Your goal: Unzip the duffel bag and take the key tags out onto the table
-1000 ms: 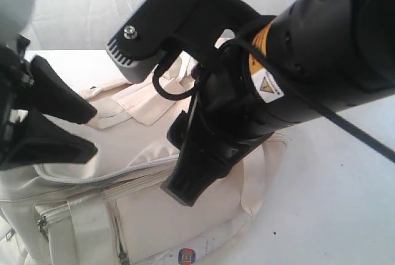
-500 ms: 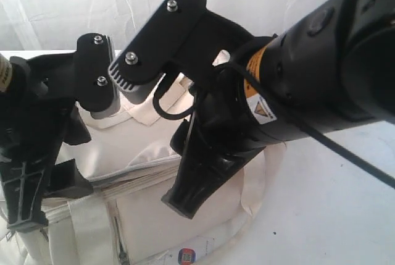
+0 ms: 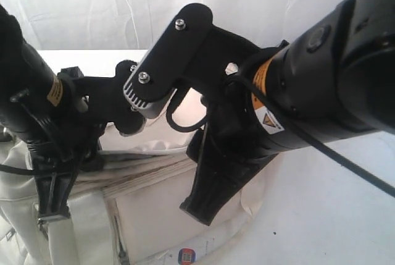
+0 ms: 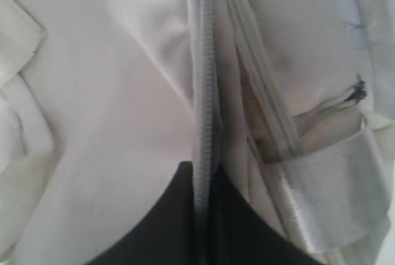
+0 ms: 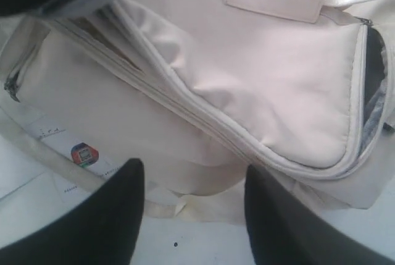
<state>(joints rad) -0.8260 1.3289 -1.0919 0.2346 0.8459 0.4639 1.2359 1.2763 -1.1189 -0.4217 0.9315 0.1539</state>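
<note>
The cream duffel bag (image 3: pixel 160 215) lies on the white table (image 3: pixel 333 215). My left gripper (image 4: pixel 203 169) points down onto the bag's top, shut on the grey zipper (image 4: pixel 205 92), whose band runs between the two black fingertips; no pull tab shows. My right gripper (image 5: pixel 194 178) hangs open above the bag's lower edge and a loose strap (image 5: pixel 166 206), holding nothing. In the right wrist view one pocket zipper gapes at its end, showing dark lining (image 5: pixel 373 61). The key tags are hidden.
A small paper label with a red-blue mark (image 5: pixel 83 152) lies against the bag's side by the table. A shiny cream strap (image 4: pixel 333 203) crosses the bag near the left gripper. Bare table (image 5: pixel 185 240) lies under the right gripper. White cloth hangs behind.
The left arm has swung in from the left and come down on the bag's top, and its jaws have closed over the zipper. The right arm has shifted slightly right.
</note>
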